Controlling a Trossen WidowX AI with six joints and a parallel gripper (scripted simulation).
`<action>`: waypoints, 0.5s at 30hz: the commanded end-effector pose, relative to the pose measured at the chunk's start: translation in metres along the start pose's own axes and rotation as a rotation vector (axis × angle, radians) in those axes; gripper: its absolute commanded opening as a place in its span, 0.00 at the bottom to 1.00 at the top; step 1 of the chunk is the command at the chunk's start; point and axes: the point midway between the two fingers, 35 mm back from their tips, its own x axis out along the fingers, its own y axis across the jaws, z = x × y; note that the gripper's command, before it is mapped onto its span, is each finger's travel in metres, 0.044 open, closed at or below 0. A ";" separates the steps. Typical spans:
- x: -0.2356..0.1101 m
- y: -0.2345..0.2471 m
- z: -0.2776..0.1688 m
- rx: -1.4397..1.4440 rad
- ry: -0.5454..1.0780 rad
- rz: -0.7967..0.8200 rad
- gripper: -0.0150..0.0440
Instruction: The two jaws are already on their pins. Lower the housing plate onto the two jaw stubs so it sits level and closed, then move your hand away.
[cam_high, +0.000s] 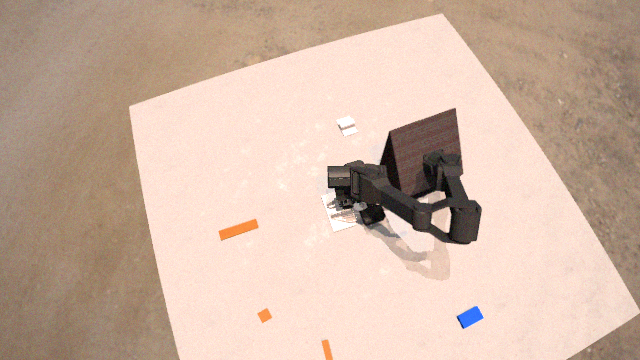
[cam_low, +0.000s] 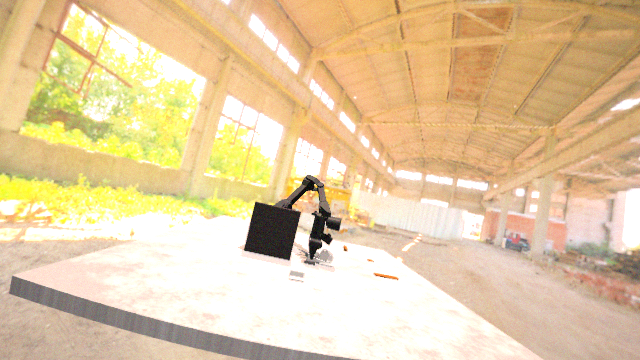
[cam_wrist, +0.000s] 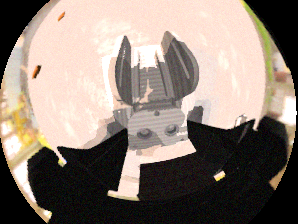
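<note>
The grey housing plate (cam_wrist: 157, 122), with two round holes, is between the fingers of my gripper (cam_wrist: 156, 126) (cam_high: 345, 202) (cam_low: 312, 259). The gripper is shut on it. Two grey curved jaws, the left jaw (cam_wrist: 123, 72) and the right jaw (cam_wrist: 184, 67), stand apart beyond the plate with a ribbed grey part (cam_wrist: 150, 85) between them. A rounded grey jaw (cam_low: 325, 256) also shows beside the fingers in the exterior view. These parts are over a white base (cam_high: 342, 228). The stubs are hidden, and whether the plate touches them or is level cannot be told.
A dark wooden panel (cam_high: 425, 150) (cam_low: 272, 230) leans close beside the arm. A small white block (cam_high: 347, 126) (cam_low: 296, 276) lies away from the base. An orange bar (cam_high: 238, 229) (cam_low: 386, 276), a small orange square (cam_high: 264, 315) and a blue block (cam_high: 470, 317) lie farther off.
</note>
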 end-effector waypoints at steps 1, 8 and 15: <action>0.001 0.000 0.001 -0.003 0.001 -0.002 0.85; 0.002 0.000 0.000 -0.003 0.001 -0.002 0.85; 0.004 0.000 0.000 -0.003 0.001 -0.002 0.85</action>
